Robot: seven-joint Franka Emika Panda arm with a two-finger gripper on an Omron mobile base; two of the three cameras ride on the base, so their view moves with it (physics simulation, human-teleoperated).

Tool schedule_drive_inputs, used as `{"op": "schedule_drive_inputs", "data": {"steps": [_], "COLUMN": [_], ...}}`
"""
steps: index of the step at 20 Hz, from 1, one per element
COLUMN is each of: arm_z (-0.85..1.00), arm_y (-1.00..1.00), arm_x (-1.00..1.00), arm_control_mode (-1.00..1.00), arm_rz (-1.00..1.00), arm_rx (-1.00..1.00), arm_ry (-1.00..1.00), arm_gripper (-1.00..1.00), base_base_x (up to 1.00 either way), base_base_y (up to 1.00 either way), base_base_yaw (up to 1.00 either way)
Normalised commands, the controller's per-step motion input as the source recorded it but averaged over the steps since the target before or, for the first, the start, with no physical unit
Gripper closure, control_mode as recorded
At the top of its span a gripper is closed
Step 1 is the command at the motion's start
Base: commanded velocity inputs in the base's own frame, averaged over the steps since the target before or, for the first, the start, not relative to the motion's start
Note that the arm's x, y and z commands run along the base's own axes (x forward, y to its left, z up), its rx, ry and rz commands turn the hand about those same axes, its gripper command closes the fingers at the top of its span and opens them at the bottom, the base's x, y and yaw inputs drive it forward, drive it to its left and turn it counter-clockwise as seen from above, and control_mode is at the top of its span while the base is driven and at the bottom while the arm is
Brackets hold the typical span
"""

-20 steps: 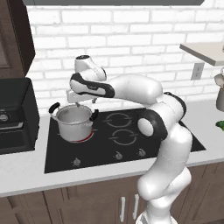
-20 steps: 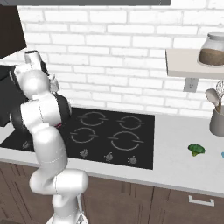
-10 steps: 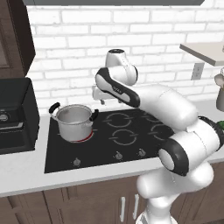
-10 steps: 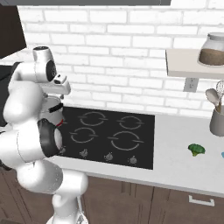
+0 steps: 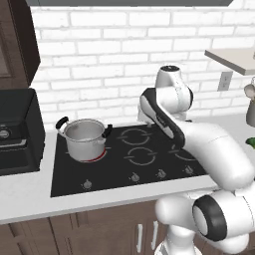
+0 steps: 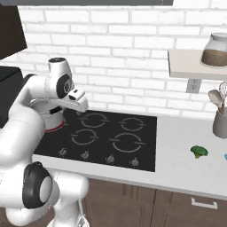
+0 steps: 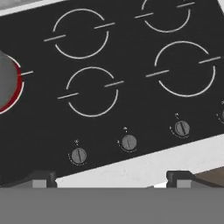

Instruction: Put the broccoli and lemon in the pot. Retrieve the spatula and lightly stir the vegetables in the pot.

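The broccoli [image 6: 199, 151] lay alone on the counter [image 6: 177, 164] well right of the cooktop [image 6: 106, 137]; one pot [image 5: 84, 139] sat far left. My gripper [image 7: 111, 177] hung over the burners, jaws apart, empty. I judged a wide rightward swing, then a straight descent, best.

The arm [image 6: 42, 95] reached over the black cooktop [image 6: 106, 137], with the pot [image 6: 49, 116] on a red-glowing burner. Broccoli [image 6: 199, 151] lay on the counter [image 6: 186, 164], near a utensil crock [image 6: 220, 122].
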Motion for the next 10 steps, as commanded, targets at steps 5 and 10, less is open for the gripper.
{"op": "schedule_drive_inputs", "data": {"steps": [5, 10], "arm_z": [-0.11, -0.04], "arm_y": [-1.0, -1.0], "arm_x": [-0.53, -0.36], "arm_control_mode": [-1.0, -1.0], "arm_rz": [-0.21, -0.22], "arm_rx": [0.0, 0.0], "arm_ry": [0.0, 0.0], "arm_gripper": [-1.0, -1.0], "base_base_x": [0.0, 0.0], "base_base_y": [0.0, 0.0], "base_base_yaw": [0.0, 0.0]}}
